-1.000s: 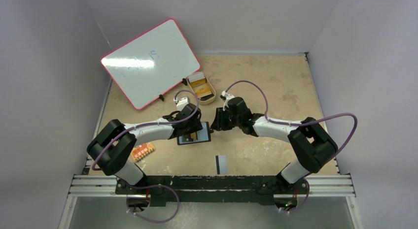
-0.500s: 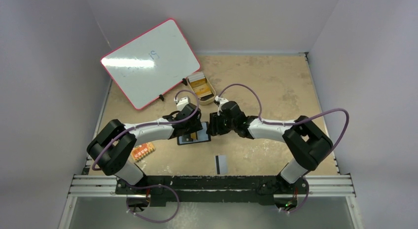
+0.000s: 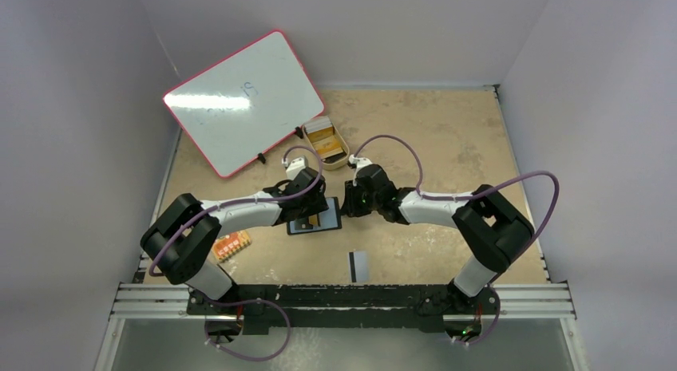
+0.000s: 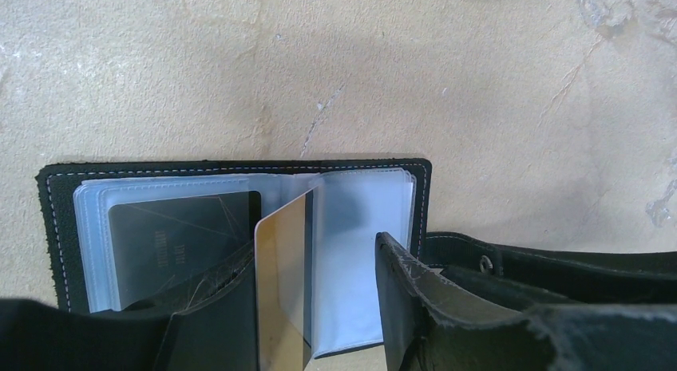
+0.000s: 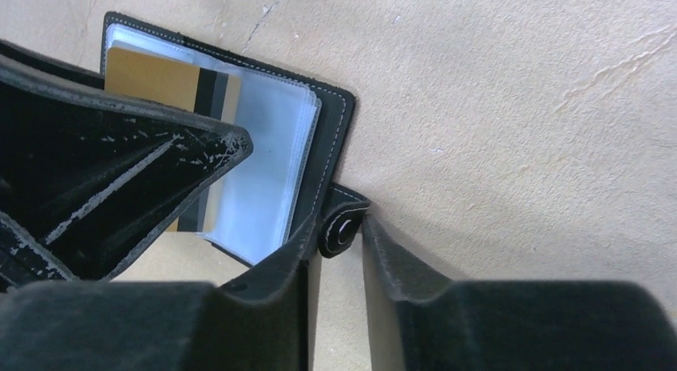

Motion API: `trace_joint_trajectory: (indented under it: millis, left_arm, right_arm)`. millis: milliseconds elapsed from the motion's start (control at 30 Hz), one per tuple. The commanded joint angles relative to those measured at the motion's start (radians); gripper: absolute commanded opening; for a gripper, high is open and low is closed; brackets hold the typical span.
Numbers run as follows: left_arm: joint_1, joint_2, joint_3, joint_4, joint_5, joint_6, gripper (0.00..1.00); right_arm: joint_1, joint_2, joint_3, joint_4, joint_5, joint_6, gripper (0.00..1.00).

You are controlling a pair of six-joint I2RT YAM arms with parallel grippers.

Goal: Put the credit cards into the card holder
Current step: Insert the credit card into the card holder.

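Table (image 3: pixel 447 140), left gripper (image 3: pixel 318 205) part-open over open card holder (image 4: pixel 351 227) flat mid-table, right gripper (image 5: pixel 338 251) pinching its snap tab (image 5: pixel 343 215), gold card (image 4: pixel 281 291) tilted between left jaws, grip can't tell.

The top camera sits high at the near side, well off, looking down and away over the whole table (image 3: pixel 447 132) to the far walls. The left wrist camera hangs close over the holder (image 4: pixel 60 227), facing almost straight down, with its own fingers (image 4: pixel 447 307) filling the near edge. The right wrist camera is just as close. It looks down from the right at the holder's right end and tab (image 5: pixel 339 227), with bare table beyond. All three views share the open holder and gold card (image 4: pixel 281 291) at mid-table.
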Motion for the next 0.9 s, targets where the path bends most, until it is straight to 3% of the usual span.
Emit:
trace_joint_trajectory:
  millis: [0,167,867]
  left_arm:
    - [0.007,-0.027,-0.009,-0.005,0.000,0.015,0.47]
    - [0.008,-0.039,0.031,-0.069,-0.038,0.022,0.49]
    - [0.021,-0.042,0.088,-0.219,-0.102,0.021,0.52]
  right_arm:
    - [0.002,0.007,0.037,0.020,0.049,-0.003,0.20]
    - [0.002,-0.006,0.017,0.009,0.073,0.010,0.00]
    - [0.002,-0.014,-0.024,0.020,0.031,0.024,0.00]
